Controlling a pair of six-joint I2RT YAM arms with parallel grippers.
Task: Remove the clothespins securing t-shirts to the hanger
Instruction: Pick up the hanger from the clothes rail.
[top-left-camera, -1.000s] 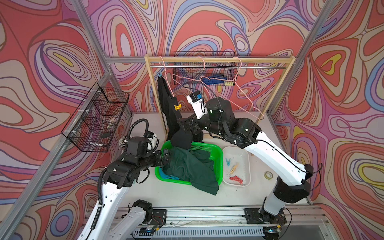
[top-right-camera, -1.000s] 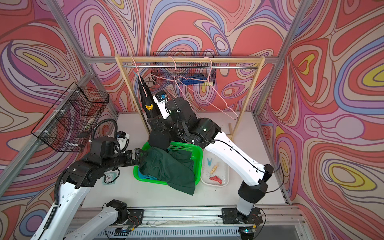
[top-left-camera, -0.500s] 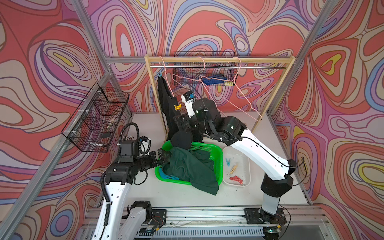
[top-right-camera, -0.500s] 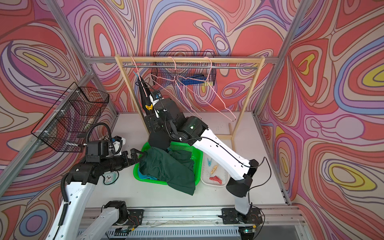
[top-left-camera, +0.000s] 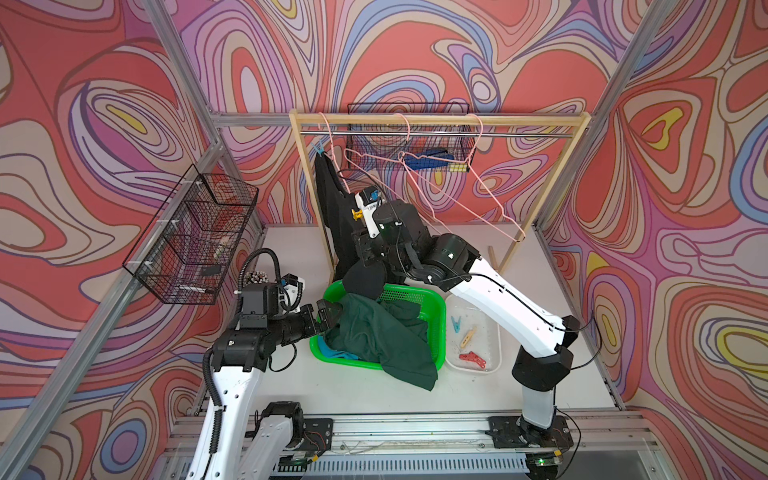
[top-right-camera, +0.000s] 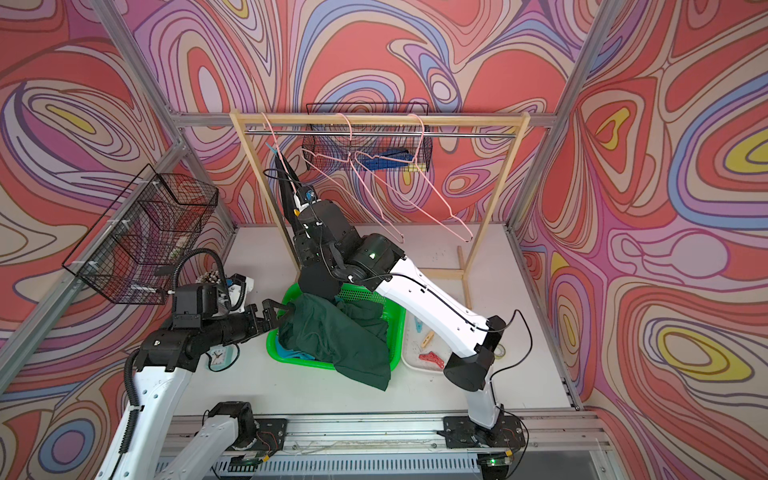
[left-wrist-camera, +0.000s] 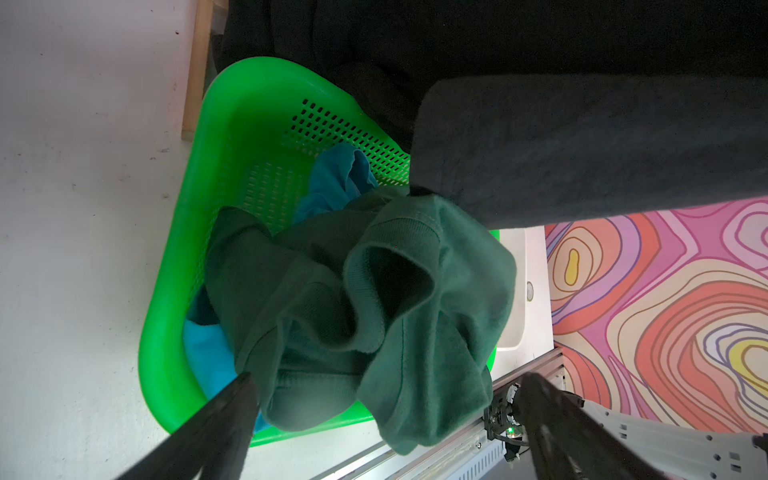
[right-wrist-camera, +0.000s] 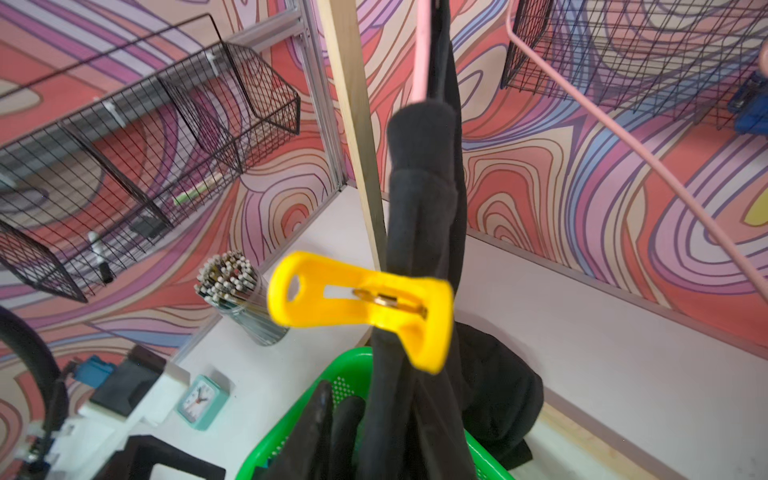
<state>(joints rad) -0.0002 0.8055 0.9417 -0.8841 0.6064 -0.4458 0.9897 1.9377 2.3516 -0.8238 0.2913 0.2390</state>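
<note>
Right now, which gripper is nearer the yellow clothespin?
Right. The right gripper is close beside the yellow clothespin on the black t-shirt; the left gripper is down at the green basket.

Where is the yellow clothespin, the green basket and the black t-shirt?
yellow clothespin (right-wrist-camera: 357, 320): right wrist view, its yellow body.
green basket (left-wrist-camera: 162, 324): left wrist view, its rim.
black t-shirt (top-left-camera: 332, 216): in a top view, hanging cloth.

A lab robot test cell: aluminium frame posts (top-left-camera: 183, 66), swirl-printed wall panels (top-left-camera: 415, 50), and robot arms (top-left-camera: 511, 311) bolted to a metal rail (top-left-camera: 415, 428) along a white surface (top-left-camera: 353, 395).
</note>
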